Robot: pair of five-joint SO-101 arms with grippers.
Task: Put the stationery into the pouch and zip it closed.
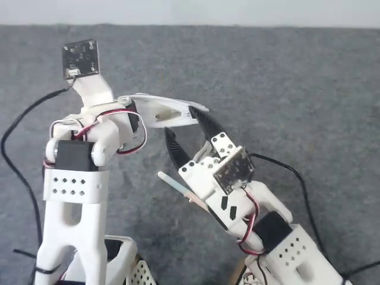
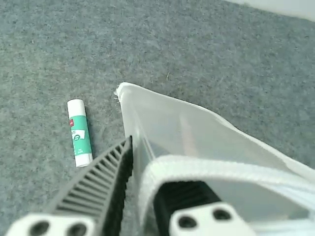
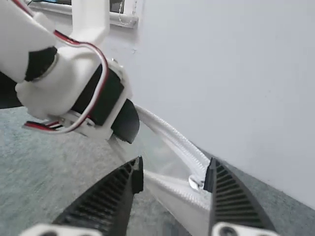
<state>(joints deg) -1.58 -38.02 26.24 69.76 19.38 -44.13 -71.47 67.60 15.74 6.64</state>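
A translucent white pouch (image 1: 169, 111) hangs above the grey carpet, and my left gripper (image 1: 145, 117) is shut on its zipper edge (image 2: 197, 167). In the left wrist view the pouch (image 2: 187, 128) slopes away from the gripper (image 2: 142, 187). A white glue stick (image 2: 78, 132) with a green label lies on the carpet beside it. My right gripper (image 1: 180, 120) is open at the pouch's far end. Its black fingers (image 3: 123, 189) stand on either side of the metal zipper pull (image 3: 197, 183), not touching it.
A thin pale stick-like item (image 1: 178, 185) lies on the carpet under the right arm. The left arm's base (image 1: 74, 196) stands at the front left. A white wall (image 3: 221, 73) runs behind the carpet (image 1: 297, 89).
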